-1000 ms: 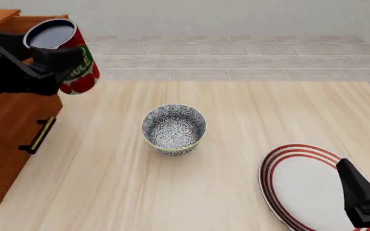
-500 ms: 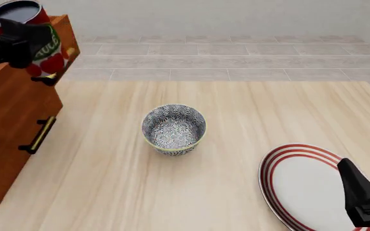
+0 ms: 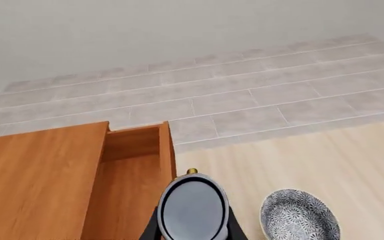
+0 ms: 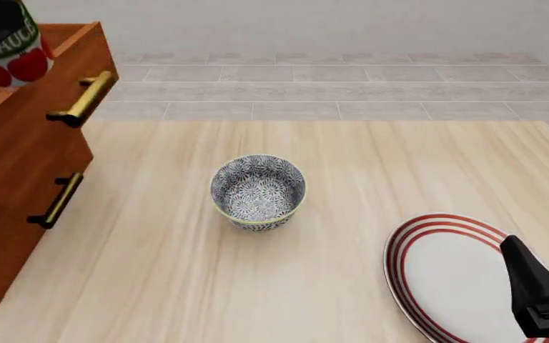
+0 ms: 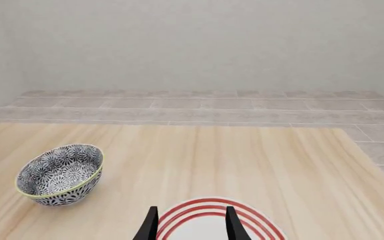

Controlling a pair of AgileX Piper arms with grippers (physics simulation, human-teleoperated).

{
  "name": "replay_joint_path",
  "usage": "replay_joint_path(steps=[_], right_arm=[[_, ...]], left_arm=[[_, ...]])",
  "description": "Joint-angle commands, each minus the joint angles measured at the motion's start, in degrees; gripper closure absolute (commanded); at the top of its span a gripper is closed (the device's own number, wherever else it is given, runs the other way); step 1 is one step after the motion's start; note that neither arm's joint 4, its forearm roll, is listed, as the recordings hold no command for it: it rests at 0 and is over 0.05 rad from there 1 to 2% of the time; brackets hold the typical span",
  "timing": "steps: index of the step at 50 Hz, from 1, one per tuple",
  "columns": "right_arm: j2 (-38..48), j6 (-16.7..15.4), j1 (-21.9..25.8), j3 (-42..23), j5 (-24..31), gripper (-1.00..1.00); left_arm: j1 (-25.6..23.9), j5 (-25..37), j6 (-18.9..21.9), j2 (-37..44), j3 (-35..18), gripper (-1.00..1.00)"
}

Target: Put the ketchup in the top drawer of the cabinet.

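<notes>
Front view: ketchup [image 4: 8, 39] up at far left, over open top drawer [image 4: 60, 86] of cabinet [image 4: 12, 207]. Left wrist view: my left fingers [image 3: 235, 231] clamped on can sides, dark top facing camera, drawer cavity just beside and below. I'd say can not yet centred over opening. Best shift further over cavity, keep can upright, lower clear of drawer front, then release. Right fingers [image 5: 233, 224] apart, empty, parked over plate [image 4: 446, 275]. Bowl [image 4: 257, 191] mid-tabletop, well apart.

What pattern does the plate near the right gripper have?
White with red rings around the rim: the plate shows best in the front view.
</notes>
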Motion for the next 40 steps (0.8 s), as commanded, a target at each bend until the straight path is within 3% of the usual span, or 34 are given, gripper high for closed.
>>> replay_joint_path(steps=[1,12,21,40], right_arm=[[0.0,-0.1,0.0,0.0,0.1,-1.00],[0.0,-0.2,0.3,0.0,0.5,-1.00],[0.0,-0.2,0.2,0.0,0.4,-1.00],[0.0,-0.4,0.4,0.0,0.7,-1.00]], left_arm=[[2.6,1.4,2.3,0.4,-2.0,1.00],[3.1,2.6,3.4,-1.6,-1.2,1.00],[6.9,2.8,1.9,0.7,-4.2,1.00],[9.8,-1.8,2.0,3.7,1.8,1.00]])
